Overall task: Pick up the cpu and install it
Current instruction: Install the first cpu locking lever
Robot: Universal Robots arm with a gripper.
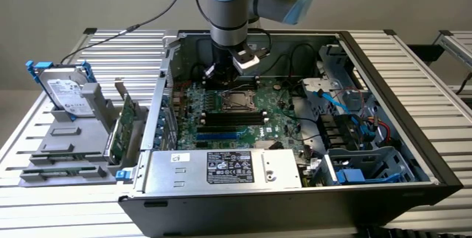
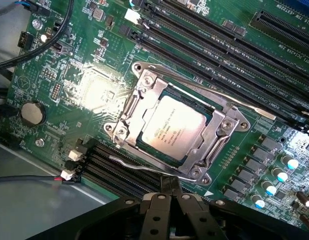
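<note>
Closest in, my black pincer (image 2: 170, 185) is pressed together, empty. Just beyond its tips, the flat silver-grey square cpu (image 2: 172, 127) lies in a metal socket (image 2: 132, 107).

Exterior light: soft, even; case (image 1: 295, 213) interior darker than the table (image 1: 413, 61).
Wrist glare: white hotspot on the motherboard (image 2: 97, 87) beside the socket (image 2: 225, 124).
cpu (image 2: 174, 127): dull sheen.
</note>
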